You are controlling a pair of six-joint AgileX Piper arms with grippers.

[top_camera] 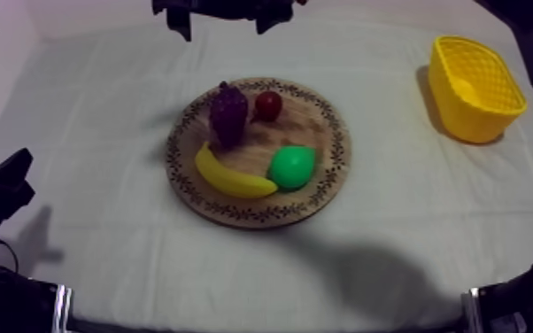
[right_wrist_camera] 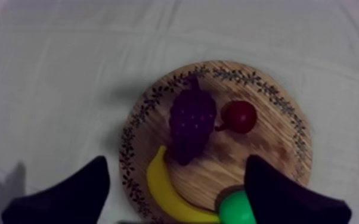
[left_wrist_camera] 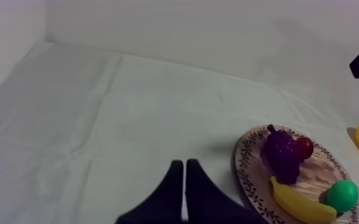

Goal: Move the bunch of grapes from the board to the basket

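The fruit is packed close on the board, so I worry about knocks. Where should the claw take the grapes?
I'd grip the bunch of grapes across its broad middle, coming straight down from above. Its tapered end is at the banana and the small red fruit sits close on one flank, so the open right claw should straddle its width.

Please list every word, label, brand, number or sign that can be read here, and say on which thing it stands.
There is none to read.
The wooden board bears only a dark leaf pattern round its rim, no letters.
The yellow basket, bunch of grapes, banana, green fruit, small red fruit and cloth are plain.
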